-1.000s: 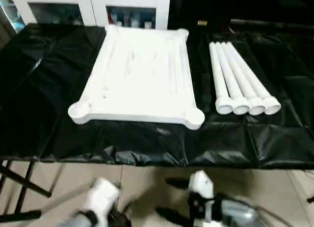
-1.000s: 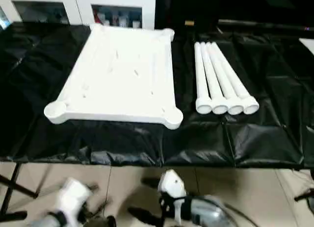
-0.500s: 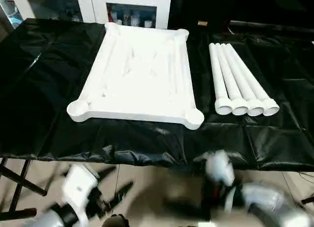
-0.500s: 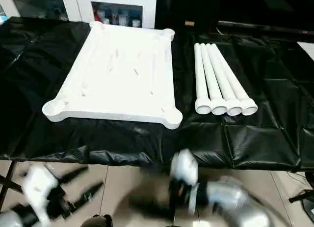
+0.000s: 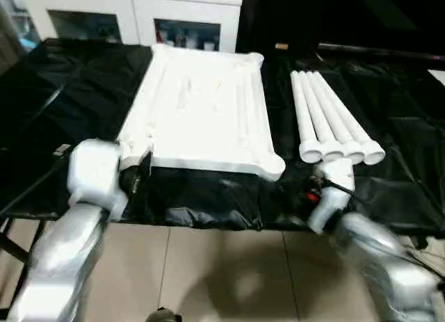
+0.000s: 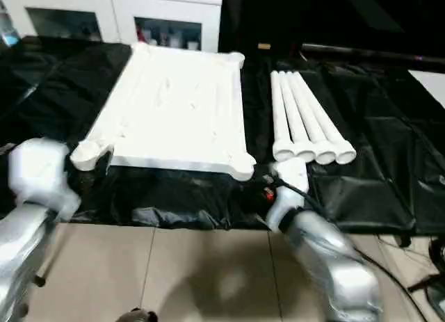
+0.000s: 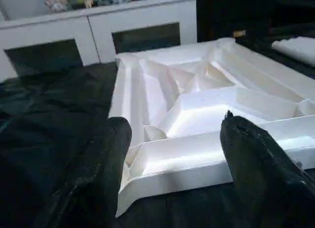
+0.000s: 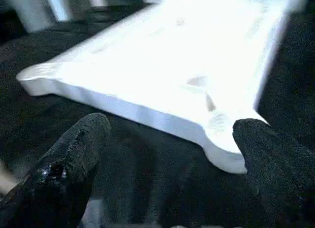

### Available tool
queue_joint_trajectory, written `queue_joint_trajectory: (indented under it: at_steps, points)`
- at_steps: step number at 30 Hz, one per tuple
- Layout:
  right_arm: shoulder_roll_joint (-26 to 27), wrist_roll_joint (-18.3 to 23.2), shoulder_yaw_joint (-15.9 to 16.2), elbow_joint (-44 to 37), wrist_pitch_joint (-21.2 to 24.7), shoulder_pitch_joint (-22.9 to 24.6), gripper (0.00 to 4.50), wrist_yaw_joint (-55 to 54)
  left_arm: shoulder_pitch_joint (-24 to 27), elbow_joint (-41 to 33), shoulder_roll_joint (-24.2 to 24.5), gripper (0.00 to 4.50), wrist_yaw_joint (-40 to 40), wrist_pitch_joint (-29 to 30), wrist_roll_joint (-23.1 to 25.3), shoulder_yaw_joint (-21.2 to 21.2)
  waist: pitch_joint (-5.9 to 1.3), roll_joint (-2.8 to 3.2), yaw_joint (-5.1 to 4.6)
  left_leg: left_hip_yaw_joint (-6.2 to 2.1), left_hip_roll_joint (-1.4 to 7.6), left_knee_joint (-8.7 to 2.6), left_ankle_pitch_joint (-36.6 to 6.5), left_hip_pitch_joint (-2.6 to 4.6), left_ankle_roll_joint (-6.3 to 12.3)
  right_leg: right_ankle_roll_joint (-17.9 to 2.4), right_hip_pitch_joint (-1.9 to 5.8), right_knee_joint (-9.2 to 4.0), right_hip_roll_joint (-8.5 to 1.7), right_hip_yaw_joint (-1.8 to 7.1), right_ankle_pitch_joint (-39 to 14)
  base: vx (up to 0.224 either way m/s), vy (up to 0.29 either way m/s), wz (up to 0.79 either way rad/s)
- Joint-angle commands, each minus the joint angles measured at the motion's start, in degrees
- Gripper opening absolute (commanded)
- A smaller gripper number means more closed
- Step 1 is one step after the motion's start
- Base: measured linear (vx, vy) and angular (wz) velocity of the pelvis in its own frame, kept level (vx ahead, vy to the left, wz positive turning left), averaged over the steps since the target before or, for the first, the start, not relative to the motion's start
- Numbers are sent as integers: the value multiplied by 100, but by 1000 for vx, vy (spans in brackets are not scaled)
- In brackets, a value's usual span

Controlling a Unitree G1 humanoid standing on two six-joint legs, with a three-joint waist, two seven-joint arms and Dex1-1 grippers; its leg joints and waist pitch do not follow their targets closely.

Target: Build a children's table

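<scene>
Both grippers hang open-jawed at the near edge of the black-covered work table (image 5: 62, 106): the left gripper (image 7: 172, 154) facing the upturned tabletop (image 5: 201, 106), the right gripper (image 8: 172, 154) apparently its other corner. Four legs (image 5: 330, 120) lie alongside, untouched. A careless nudge could push the tabletop askew.
</scene>
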Motion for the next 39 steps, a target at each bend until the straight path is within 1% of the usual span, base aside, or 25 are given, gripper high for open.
queue_joint_trajectory:
  at_steps: [1,9,10,14,15,19,20,21,23,24,25,26,27,28,29,30,31,32,33,34,35,36,37,38,39]
  points:
    - [-18,-143,-128,201,39,-161,450,-296,-209,372,-116,330,37,-158,180,-240,-298,217,-39,-203,136,-460,-2538,197,-730,-420,27,-415,-105,77,-1433,0,0,0]
    - [-247,-352,-516,368,-367,-502,450,-513,-804,1004,-358,330,16,-189,224,-518,-171,408,-207,-140,41,-418,-3887,629,-213,-570,114,-778,10,-131,-3306,0,0,0]
    - [-290,-320,-549,350,-326,-528,450,-515,-851,972,-399,330,31,-57,191,-495,-221,410,-232,-110,-9,-416,-3299,467,-61,-581,330,-757,-54,-67,-3370,72,2,-7]
    - [-173,-352,-423,538,-565,-565,450,-525,-903,1253,-355,330,119,-263,267,-330,-344,383,-318,-79,-56,-409,-2255,266,258,-803,601,-678,-46,-20,-2721,77,-4,-7]
    - [-180,-344,-384,534,-578,-523,450,-472,-876,1199,-377,330,183,-215,297,-332,-357,302,-329,-76,-54,-394,-2156,250,312,-836,623,-672,-37,-16,-2621,67,-1,-9]
    - [-176,-405,-161,668,-667,-601,450,-303,-941,1180,-472,330,359,-103,288,-204,-400,357,-314,-71,-28,-392,-1848,405,664,-1338,659,-563,30,-40,-1557,99,-5,4]
    - [-175,-432,-127,699,-709,-633,450,-278,-943,1176,-487,330,372,-109,287,-197,-348,187,-213,-174,-231,-259,-1500,-108,1254,-1255,998,-677,-114,-211,-1453,130,6,28]
    - [-152,-479,-50,802,-788,-743,450,-196,-957,1181,-519,330,394,-122,286,-184,-432,394,-169,-158,-252,-246,-1212,-36,1496,-1168,1038,-715,-253,-285,-1518,130,6,28]
    - [-152,-516,3,886,-813,-872,450,-142,-962,1139,-564,330,389,-122,270,-198,-426,388,-237,-306,-273,-88,-475,-64,2119,-1118,1127,-809,-290,-516,-1756,144,24,65]
    - [-122,-429,-35,987,-787,-938,450,-83,-945,1125,-574,330,318,-185,247,-242,-514,517,-374,-381,-29,-169,-279,544,1956,-1170,834,-590,-5,-529,-1598,142,31,72]
    - [-119,-437,-40,1046,-809,-959,450,-89,-938,1137,-565,330,288,-220,246,-264,-503,575,-643,-1117,523,-220,-11,1300,2460,-895,33,199,217,-614,-1329,153,-29,33]
    - [-157,-513,-5,1104,-827,-977,450,-116,-922,1147,-559,330,264,-243,245,-285,-511,537,-608,-1244,691,-175,229,1429,2781,-553,-164,413,122,-528,-1394,157,-74,2]
    - [-199,-556,23,1126,-835,-982,450,-137,-913,1141,-563,330,259,-245,244,-300,-422,416,-516,-1226,906,-182,332,1290,3057,-151,-380,700,-98,-311,-1109,157,-74,2]
    - [-213,-544,18,1109,-826,-978,450,-132,-918,1135,-573,330,246,-243,225,-304,-355,314,-456,-994,799,-262,50,1123,2816,-123,-404,673,-206,-148,-603,145,-71,6]
    - [-225,-540,16,1091,-821,-974,450,-124,-925,1135,-580,330,222,-249,205,-308,-298,69,-349,-482,148,-65,-748,811,2069,-491,-116,20,-323,82,114,105,-71,11]
    - [-240,-541,18,1069,-816,-968,450,-114,-933,1138,-589,330,187,-260,179,-313,-296,-89,-256,-256,-258,-25,-1337,540,1701,-454,308,-160,-241,275,-385,105,-71,11]
    - [-254,-557,27,1057,-820,-964,450,-104,-940,1145,-594,330,151,-274,156,-317,-274,-195,9,-243,-560,682,-1588,274,1235,-1119,750,-625,-735,952,-2102,120,-41,21]
    - [-280,-576,0,985,-805,-914,450,-106,-942,1193,-547,330,-38,-330,140,-422,-336,-79,61,-482,-457,973,-952,-108,957,-1741,1115,-501,-861,971,-2160,159,-23,12]
    - [-286,-564,-18,952,-782,-891,450,-108,-941,1204,-538,330,-87,-331,128,-449,-336,-79,61,-482,-457,973,-952,-108,957,-1741,1115,-501,-861,971,-2160,159,-23,12]
    - [-300,-546,-47,893,-740,-851,450,-111,-940,1223,-525,330,-167,-330,107,-492,-319,-8,65,-575,-380,974,-376,-265,636,-2221,1100,-469,-710,718,-1316,139,-6,5]
    - [-334,-583,-50,831,-737,-808,450,-116,-949,1252,-525,330,-201,-369,107,-518,-258,84,50,-604,-260,834,-241,-226,600,-2336,1002,-535,-734,577,-1299,139,24,3]
    - [-352,-562,-88,725,-696,-735,450,-113,-961,1284,-548,330,-253,-383,76,-543,-278,260,5,-579,-154,398,186,-219,646,-2154,994,-524,-406,209,-1501,139,24,3]
    - [-352,-562,-88,725,-696,-735,450,-113,-961,1284,-548,330,-253,-383,76,-543,-313,527,-56,-545,-10,-73,-42,214,655,-1567,791,-518,-48,-189,-1666,159,87,3]
    - [-358,-433,-169,533,-589,-614,450,-128,-962,1314,-577,330,-323,-423,59,-605,-274,701,-412,-1165,471,-342,-1280,574,1008,-1072,302,353,334,-367,-1455,164,103,6]
    - [-374,-395,-184,465,-562,-570,450,-144,-958,1320,-585,330,-352,-465,60,-631,-433,615,-420,-1421,710,-258,-1436,969,1642,-661,-42,676,165,-247,-1161,164,103,6]
